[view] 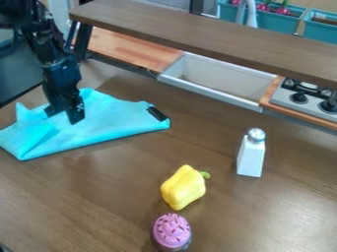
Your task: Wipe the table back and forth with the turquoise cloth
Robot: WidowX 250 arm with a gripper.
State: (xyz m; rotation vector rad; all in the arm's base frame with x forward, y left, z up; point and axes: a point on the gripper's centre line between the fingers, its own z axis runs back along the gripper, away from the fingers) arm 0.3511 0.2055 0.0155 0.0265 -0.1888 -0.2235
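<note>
Claw [64, 116] stands open, 2 fingers apart, tips at creased blue cloth [115, 117] on brown tabletop [112, 197]; firm contact unclear. Yellow pepper [183, 187] lies well apart.

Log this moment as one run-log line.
gripper at blue cloth | fingers apart | yellow pepper near cupcake | white shaker upright

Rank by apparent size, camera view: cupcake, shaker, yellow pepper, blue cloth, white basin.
1. blue cloth
2. white basin
3. yellow pepper
Unranked: shaker and cupcake look too close; cupcake sits nearer the camera.
</note>
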